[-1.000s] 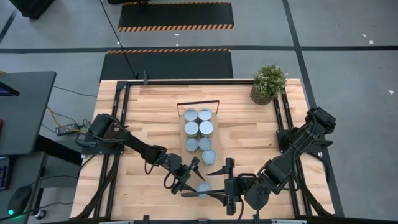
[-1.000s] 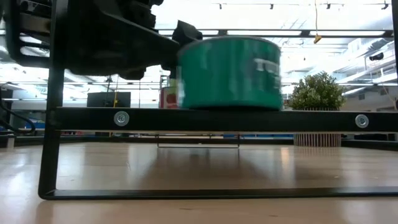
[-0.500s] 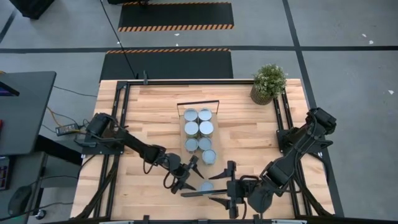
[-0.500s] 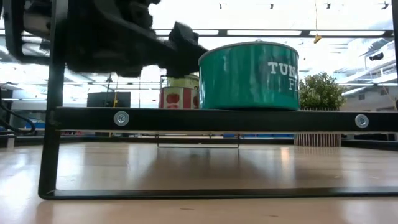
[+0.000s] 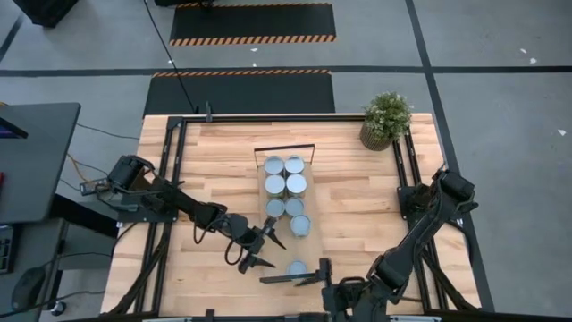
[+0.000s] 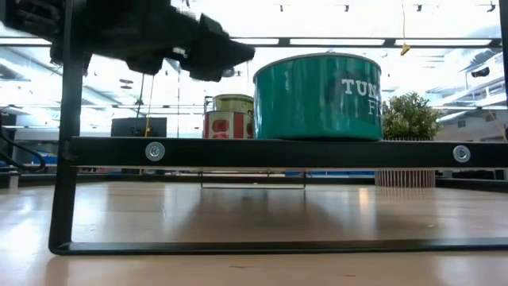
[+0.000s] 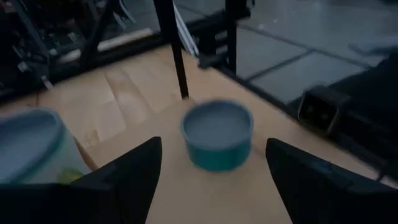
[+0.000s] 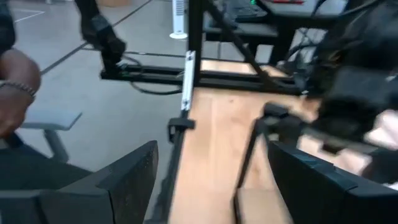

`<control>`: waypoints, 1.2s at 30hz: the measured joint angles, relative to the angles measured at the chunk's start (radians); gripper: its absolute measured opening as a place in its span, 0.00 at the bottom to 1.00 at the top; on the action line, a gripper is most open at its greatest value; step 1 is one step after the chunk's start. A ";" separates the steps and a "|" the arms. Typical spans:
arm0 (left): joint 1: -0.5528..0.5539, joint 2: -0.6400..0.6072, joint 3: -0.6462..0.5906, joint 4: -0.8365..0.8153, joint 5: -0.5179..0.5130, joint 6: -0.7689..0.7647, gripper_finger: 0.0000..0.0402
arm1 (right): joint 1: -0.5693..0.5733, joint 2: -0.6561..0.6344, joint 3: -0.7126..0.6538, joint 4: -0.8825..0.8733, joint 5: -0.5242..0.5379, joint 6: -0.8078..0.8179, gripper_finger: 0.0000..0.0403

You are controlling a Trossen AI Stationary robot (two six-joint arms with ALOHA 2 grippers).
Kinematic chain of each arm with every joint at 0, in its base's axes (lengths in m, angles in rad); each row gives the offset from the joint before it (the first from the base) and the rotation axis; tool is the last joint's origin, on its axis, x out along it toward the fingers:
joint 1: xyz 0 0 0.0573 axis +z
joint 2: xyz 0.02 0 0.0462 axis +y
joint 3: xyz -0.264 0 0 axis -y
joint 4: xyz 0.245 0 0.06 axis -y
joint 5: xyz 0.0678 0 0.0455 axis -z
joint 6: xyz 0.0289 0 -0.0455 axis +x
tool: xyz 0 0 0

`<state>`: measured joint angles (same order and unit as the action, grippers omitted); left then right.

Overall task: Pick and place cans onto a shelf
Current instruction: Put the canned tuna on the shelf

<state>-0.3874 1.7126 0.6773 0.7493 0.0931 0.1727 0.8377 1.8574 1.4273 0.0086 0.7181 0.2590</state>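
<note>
A teal can (image 6: pixel 317 95) stands upright on the near end of the shelf (image 6: pixel 278 152); it also shows in the high view (image 5: pixel 296 267) and the left wrist view (image 7: pixel 217 134). Several more cans (image 5: pixel 284 186) stand in two rows farther back on the shelf, near its far frame bar (image 5: pixel 284 148). My left gripper (image 5: pixel 264 249) is open and empty, just left of the teal can and apart from it; in the low view (image 6: pixel 198 52) it hovers above shelf height. My right gripper (image 5: pixel 326 284) is open and empty at the table's near edge, right of the shelf's near end.
A potted green plant (image 5: pixel 386 120) stands at the table's far right corner. Black frame rails (image 5: pixel 174 179) run along the table's left and right sides. Bare wood lies either side of the shelf. A person's arm (image 8: pixel 15 74) shows beyond the table in the right wrist view.
The teal can has shifted a little toward the table's right on the shelf and now stands still. My left gripper has drawn back from it toward the table's left and risen. My right gripper has pulled back toward the near edge.
</note>
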 joint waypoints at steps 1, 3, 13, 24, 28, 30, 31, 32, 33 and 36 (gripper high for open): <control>-0.003 -0.002 0.001 0.010 0.000 -0.005 0.73 | 0.006 0.010 0.000 0.008 -0.003 0.005 0.77; -0.003 -0.006 0.002 0.002 -0.003 -0.010 0.73 | 0.019 0.030 0.000 0.027 -0.006 0.019 0.77; -0.003 -0.035 0.002 0.007 -0.007 -0.089 0.73 | 0.080 0.103 0.002 0.051 -0.023 0.170 0.77; -0.005 -0.035 0.002 0.009 -0.006 -0.143 0.73 | 0.067 0.321 0.000 0.226 -0.115 0.370 0.77; -0.003 -0.035 0.002 0.010 -0.007 -0.143 0.73 | 0.051 0.388 0.000 0.346 -0.116 0.353 0.77; -0.003 -0.035 0.002 0.009 -0.007 -0.144 0.73 | 0.038 0.413 0.000 0.373 -0.116 0.350 0.77; -0.003 -0.035 0.002 0.009 -0.007 -0.144 0.73 | 0.030 0.423 0.000 0.389 -0.116 0.346 0.77; -0.003 -0.035 0.002 0.009 -0.007 -0.144 0.73 | 0.020 0.433 0.000 0.411 -0.113 0.341 0.77; -0.003 -0.035 0.002 0.009 -0.007 -0.144 0.73 | 0.008 0.443 0.000 0.431 -0.110 0.333 0.77; -0.003 -0.035 0.002 0.008 -0.006 -0.155 0.73 | -0.019 0.454 -0.001 0.472 -0.113 0.288 0.77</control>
<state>-0.3904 1.6772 0.6788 0.7578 0.0866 0.0180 0.8187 2.3116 1.4265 0.4801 0.6049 0.5472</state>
